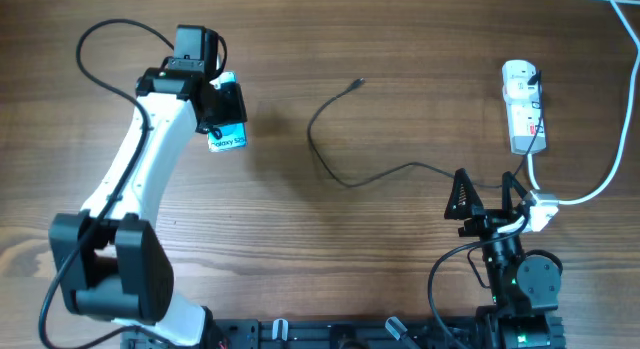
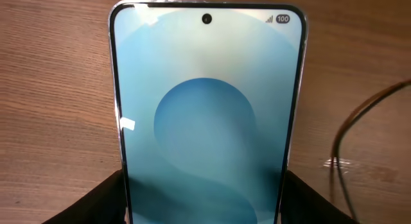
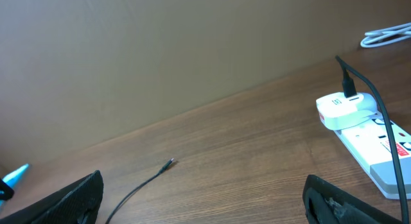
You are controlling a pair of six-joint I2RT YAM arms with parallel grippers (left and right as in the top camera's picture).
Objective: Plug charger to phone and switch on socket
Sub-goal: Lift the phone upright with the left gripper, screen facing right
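Note:
My left gripper [image 1: 216, 107] is shut on the phone [image 1: 228, 139] at the table's far left. In the left wrist view the phone's light blue screen [image 2: 205, 102] fills the frame, with a black finger on each edge. The charger cable [image 1: 345, 179] lies loose across the middle of the table, and its plug tip [image 1: 357, 84] is free and far from the phone. The right wrist view also shows the tip [image 3: 168, 163]. The white socket [image 1: 523, 109] lies at the far right [image 3: 372, 144] with a white adapter plugged in. My right gripper [image 1: 488, 197] is open and empty [image 3: 202, 205].
A thick white cord [image 1: 612, 164] loops from the socket along the right edge, and a white block [image 1: 543, 211] is part of my right gripper. The cable also shows at the right of the left wrist view [image 2: 347, 134]. The table is wood-grained.

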